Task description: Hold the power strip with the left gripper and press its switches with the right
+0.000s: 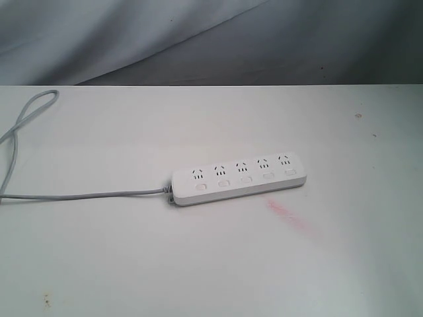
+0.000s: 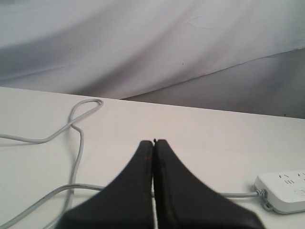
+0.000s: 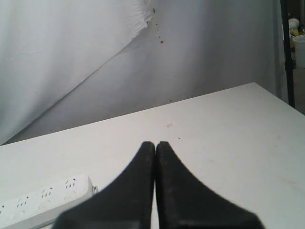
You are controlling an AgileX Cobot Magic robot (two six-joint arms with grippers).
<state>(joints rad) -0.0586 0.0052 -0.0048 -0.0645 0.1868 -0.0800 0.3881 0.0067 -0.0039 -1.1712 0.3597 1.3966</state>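
Observation:
The white power strip (image 1: 239, 177) lies flat in the middle of the table, sockets up, with its row of small white switches (image 1: 245, 179) along the near side. Its thin grey cord (image 1: 79, 195) runs left and loops at the far left. Neither arm shows in the exterior view. In the left wrist view my left gripper (image 2: 153, 142) is shut with nothing in it, above the cord (image 2: 78, 143), and one end of the power strip (image 2: 283, 192) shows off to the side. My right gripper (image 3: 155, 143) is shut and empty, with the strip's other end (image 3: 45, 200) beside it.
The white table (image 1: 344, 264) carries a faint pink smear (image 1: 287, 214) just in front of the strip's right end. A grey cloth backdrop (image 1: 198, 39) hangs behind the far edge. A dark stand (image 3: 288, 47) rises past the table's end in the right wrist view.

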